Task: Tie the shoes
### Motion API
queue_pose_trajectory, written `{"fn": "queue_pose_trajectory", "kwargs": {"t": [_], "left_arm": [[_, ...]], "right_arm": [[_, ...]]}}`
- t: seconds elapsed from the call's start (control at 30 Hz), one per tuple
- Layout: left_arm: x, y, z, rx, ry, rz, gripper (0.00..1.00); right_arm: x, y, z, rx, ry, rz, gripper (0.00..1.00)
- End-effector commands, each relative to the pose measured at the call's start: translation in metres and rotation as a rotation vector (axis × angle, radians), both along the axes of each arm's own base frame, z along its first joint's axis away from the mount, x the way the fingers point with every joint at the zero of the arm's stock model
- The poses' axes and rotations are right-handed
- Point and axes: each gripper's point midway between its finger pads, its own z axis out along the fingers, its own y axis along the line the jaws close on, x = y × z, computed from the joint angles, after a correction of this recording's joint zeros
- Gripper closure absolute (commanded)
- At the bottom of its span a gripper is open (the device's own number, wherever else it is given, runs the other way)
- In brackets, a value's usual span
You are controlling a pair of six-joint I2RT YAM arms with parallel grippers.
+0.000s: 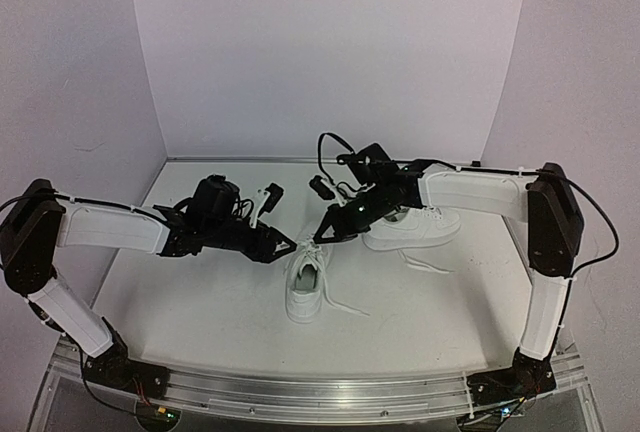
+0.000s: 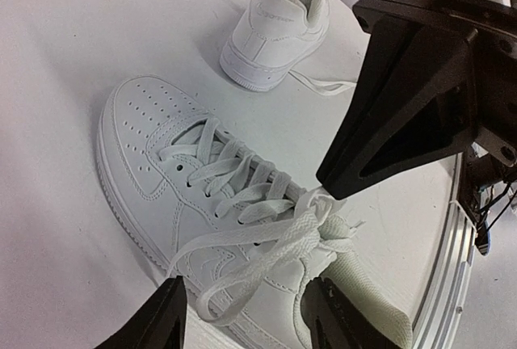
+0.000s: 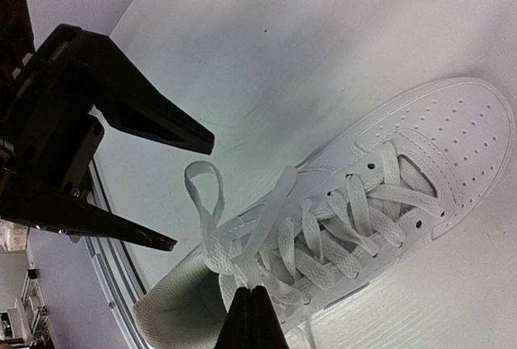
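Two white shoes lie on the table. The near shoe (image 1: 303, 292) (image 2: 153, 163) (image 3: 420, 147) has its tongue end between both grippers. The far shoe (image 1: 420, 224) (image 2: 271, 30) lies behind the right arm. My right gripper (image 3: 252, 310) (image 1: 325, 234) is shut on the near shoe's lace at the knot above the tongue. A lace loop (image 2: 242, 272) (image 3: 202, 187) sticks out from that knot. My left gripper (image 2: 246, 321) (image 1: 289, 245) stands open around the loop, its fingers (image 3: 153, 123) apart from it on either side.
A loose lace end (image 1: 345, 304) trails right of the near shoe, and the far shoe's lace (image 1: 425, 264) lies on the table in front of it. The metal rail (image 1: 300, 392) marks the near table edge. Purple walls close in the back and sides.
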Motion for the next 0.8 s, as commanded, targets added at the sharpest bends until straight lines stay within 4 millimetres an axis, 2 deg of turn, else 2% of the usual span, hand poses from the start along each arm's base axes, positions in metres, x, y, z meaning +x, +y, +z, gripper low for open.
{"fn": "queue_pose_trajectory", "kwargs": {"t": [0.0,0.17,0.3,0.5,0.57,0.7,0.77], "left_arm": [[0.006,-0.007,0.032,-0.055,-0.079,-0.028,0.44],[0.006,-0.015,0.029,-0.04,-0.086,-0.085,0.4],[0.013,-0.021,0.025,-0.002,-0.101,-0.107,0.38],[0.011,-0.031,0.017,0.009,-0.08,-0.171,0.45],[0.008,-0.031,0.015,0.006,-0.071,-0.184,0.51],[0.004,-0.027,0.013,0.003,-0.062,-0.187,0.75],[0.006,-0.022,0.013,0.001,-0.059,-0.17,0.84]], "right_arm": [[-0.002,-0.002,0.026,0.03,-0.054,-0.004,1.0],[-0.002,-0.002,0.025,0.035,-0.051,-0.007,1.0],[-0.002,-0.002,0.026,0.037,-0.049,-0.009,1.0],[-0.002,-0.002,0.026,0.035,-0.052,-0.015,1.0],[-0.002,-0.003,0.026,0.032,-0.055,-0.017,1.0],[-0.002,-0.006,0.025,0.024,-0.059,-0.026,1.0],[-0.002,-0.007,0.024,0.019,-0.061,-0.028,1.0]]}}
